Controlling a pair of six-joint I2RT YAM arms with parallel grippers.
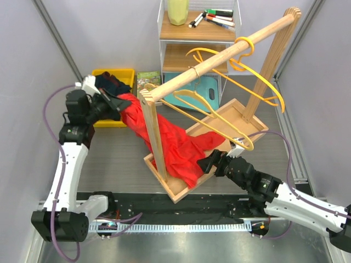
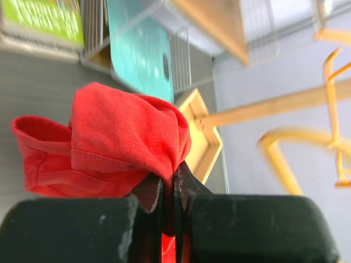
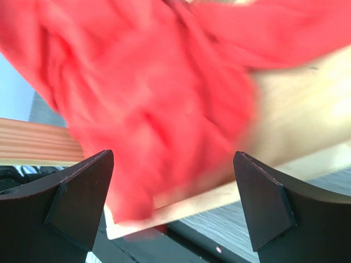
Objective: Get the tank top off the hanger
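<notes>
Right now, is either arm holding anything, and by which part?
The left fingers are shut on the red tank top, pinching a bunched fold at its far-left end. The right fingers stand open, holding nothing.

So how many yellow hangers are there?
2. One bright yellow hanger hooks over the wooden rail, high up. One paler hanger sits lower, above the tray, beside the red tank top. The cloth might hide more.

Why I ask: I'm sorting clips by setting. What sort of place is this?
Probably a robotics lab test cell, not a home: bare grey partition walls enclose a table holding a staged wooden clothes rack and yellow hangers.
</notes>
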